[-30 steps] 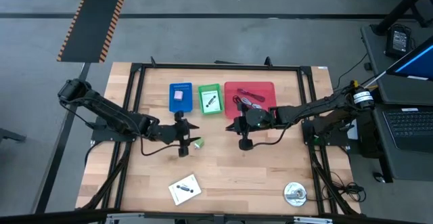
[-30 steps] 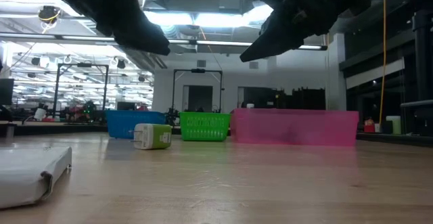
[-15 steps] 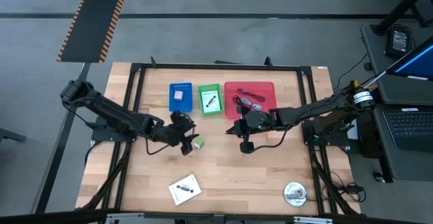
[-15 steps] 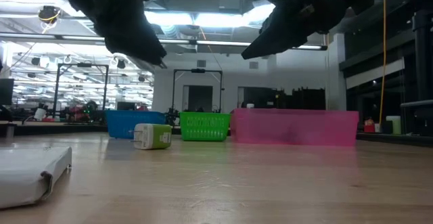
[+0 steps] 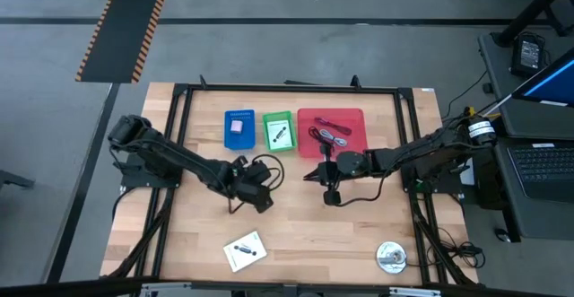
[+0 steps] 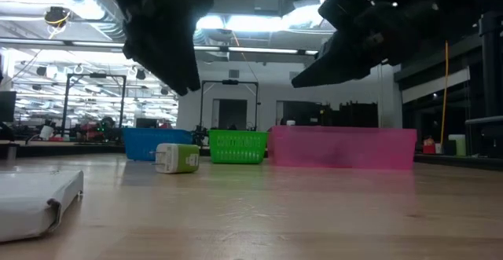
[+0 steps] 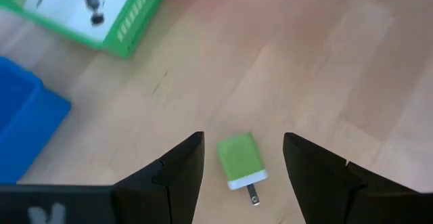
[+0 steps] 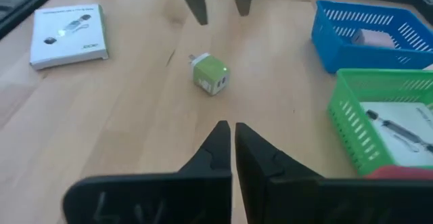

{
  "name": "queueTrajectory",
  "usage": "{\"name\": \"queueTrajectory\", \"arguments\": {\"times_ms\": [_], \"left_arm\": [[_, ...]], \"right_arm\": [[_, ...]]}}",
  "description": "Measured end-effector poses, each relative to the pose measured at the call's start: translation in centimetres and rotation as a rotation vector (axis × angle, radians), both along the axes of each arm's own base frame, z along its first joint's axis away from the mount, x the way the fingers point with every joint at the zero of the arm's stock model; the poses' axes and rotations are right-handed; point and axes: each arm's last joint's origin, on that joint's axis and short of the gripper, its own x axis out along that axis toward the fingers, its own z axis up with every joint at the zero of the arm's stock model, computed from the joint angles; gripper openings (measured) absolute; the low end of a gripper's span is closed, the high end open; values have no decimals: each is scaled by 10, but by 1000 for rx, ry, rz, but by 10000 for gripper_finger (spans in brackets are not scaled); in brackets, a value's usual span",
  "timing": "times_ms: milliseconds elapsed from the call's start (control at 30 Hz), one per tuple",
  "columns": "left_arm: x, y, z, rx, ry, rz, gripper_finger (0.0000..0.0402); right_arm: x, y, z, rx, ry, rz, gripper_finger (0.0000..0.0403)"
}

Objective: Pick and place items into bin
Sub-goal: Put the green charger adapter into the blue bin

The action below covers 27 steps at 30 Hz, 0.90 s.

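A small green-and-white plug charger [image 7: 239, 160] lies flat on the wooden table, seen also in the low view [image 6: 177, 158] and the right wrist view [image 8: 210, 73]. My left gripper [image 7: 243, 137] hovers above it, open, one finger on either side, touching nothing. In the high view my left gripper [image 5: 258, 194] hides the charger. My right gripper [image 8: 233, 126] is shut and hangs above the table's middle [image 5: 330, 192], to the right of the charger. A white printed packet [image 5: 245, 250] lies flat near the near edge.
Three bins stand in a row at the far side: blue bin [image 5: 239, 128] holding a pale pink block, green bin [image 5: 278, 132] holding a white packet, red bin [image 5: 331, 131] holding cable loops. A round silver disc [image 5: 390, 257] lies near the near right corner. Bare wood lies between the grippers.
My left gripper has come down until it stands over the green charger, fingers open throughout. My right gripper has shifted a little toward the right. The charger has not moved.
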Motion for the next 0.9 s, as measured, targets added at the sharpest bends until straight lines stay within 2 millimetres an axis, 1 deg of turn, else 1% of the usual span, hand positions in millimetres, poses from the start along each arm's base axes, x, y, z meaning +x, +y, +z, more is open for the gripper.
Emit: {"name": "queueTrajectory", "arguments": {"times_ms": [100,200,367,500,733,900], "left_arm": [[8,-3,-5,-13,44,44,196],[15,-4,-15,-61,77,69,196],[21,-4,-35,-85,131,111,196],[24,-6,-45,-100,163,114,196],[26,-7,-54,-115,178,137,196],[26,-7,-54,-108,174,143,196]], "right_arm": [[-3,1,-4,19,-18,-2,5],[-6,2,-7,42,-18,-8,5],[-7,9,-7,63,-19,7,5],[-8,15,-6,83,-25,19,5],[-8,20,-4,87,-45,36,5],[-8,20,-4,85,-44,37,5]]}}
